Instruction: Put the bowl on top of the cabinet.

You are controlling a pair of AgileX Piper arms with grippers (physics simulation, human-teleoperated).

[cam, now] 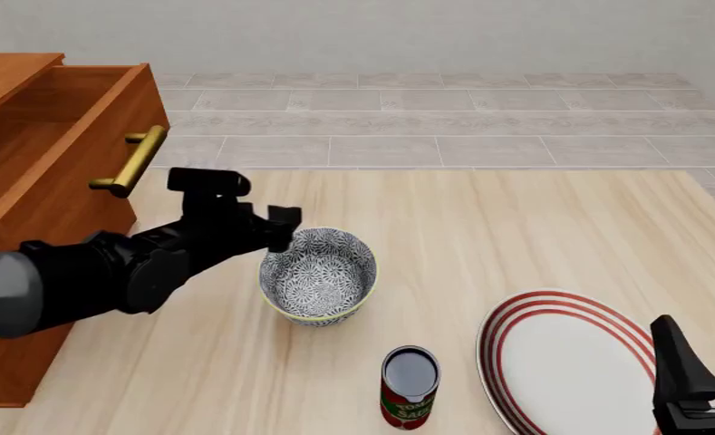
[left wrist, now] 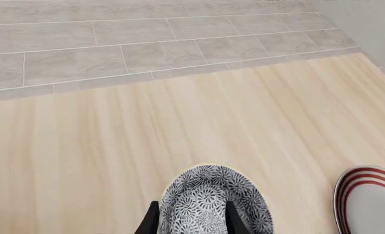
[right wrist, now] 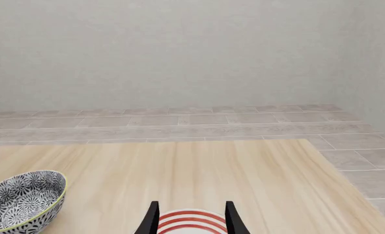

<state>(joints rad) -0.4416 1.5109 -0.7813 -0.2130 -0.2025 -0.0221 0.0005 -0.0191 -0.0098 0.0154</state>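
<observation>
Nearest me, my right gripper (cam: 696,399) sits low beside the plate (cam: 574,362), fingers apart and empty. My left gripper (cam: 278,234) straddles the bowl (cam: 318,275) rim, fingers not visibly pinching it; bowl rests on the table (cam: 515,236), cabinet (cam: 43,181) to its left

Grey-and-white floral bowl (cam: 318,276) with yellowish rim; reddish-brown cabinet (cam: 37,163), brass handle (cam: 131,160); white red-ringed plate (cam: 563,362); can (cam: 408,388) seemingly red-labelled.
</observation>
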